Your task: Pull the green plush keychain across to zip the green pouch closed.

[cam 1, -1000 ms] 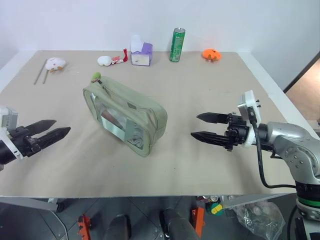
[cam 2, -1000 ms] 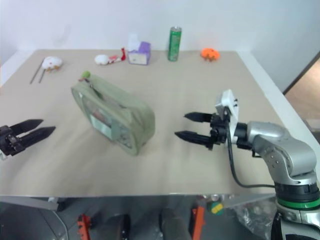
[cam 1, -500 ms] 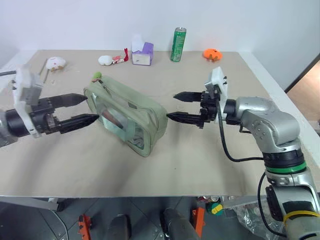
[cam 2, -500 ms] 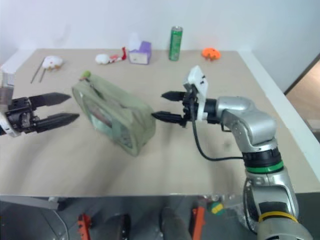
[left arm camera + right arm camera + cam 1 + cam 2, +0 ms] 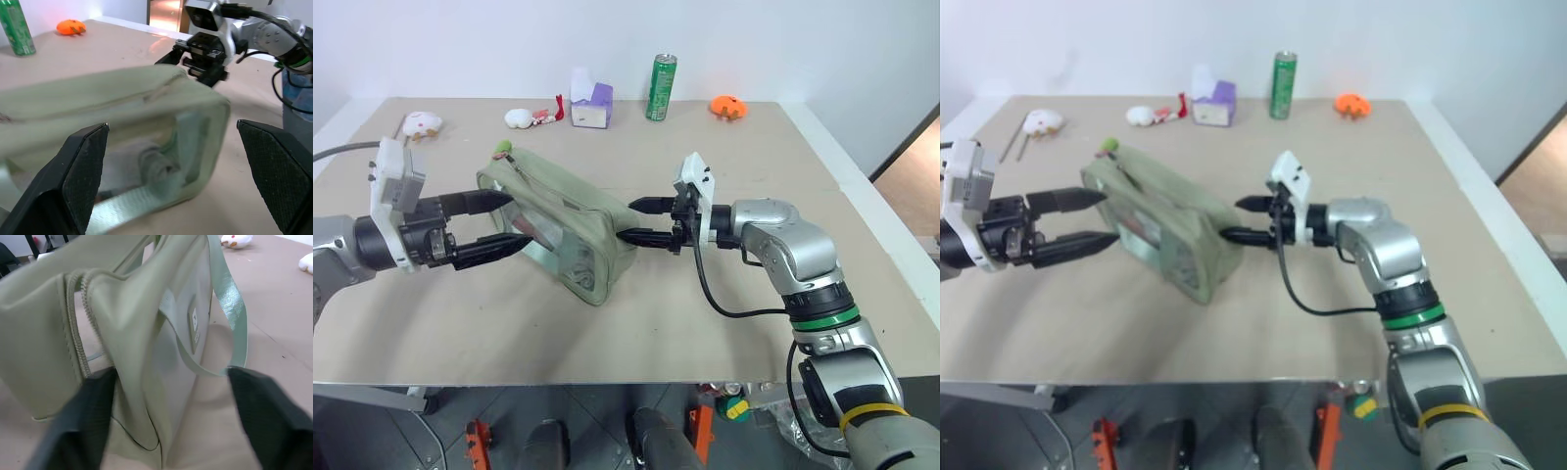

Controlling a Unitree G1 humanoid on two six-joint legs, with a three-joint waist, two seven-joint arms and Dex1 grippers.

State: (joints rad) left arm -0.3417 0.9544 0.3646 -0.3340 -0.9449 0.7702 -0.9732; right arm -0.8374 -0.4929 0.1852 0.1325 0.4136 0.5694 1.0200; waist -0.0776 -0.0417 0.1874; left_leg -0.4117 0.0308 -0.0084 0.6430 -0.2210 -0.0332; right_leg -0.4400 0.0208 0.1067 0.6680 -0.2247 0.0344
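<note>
Standing upright mid-table, the green pouch [image 5: 558, 227] has the green plush keychain [image 5: 501, 150] at its far end. Left gripper [image 5: 500, 223] spread wide; right gripper [image 5: 634, 221] straddles the near end, grasp unclear.

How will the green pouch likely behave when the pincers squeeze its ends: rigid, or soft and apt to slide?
Probably soft: the green pouch is fabric with a clear window, and its end looks creased. It likely slides easily on the smooth table, so bracing it seems wise.
</note>
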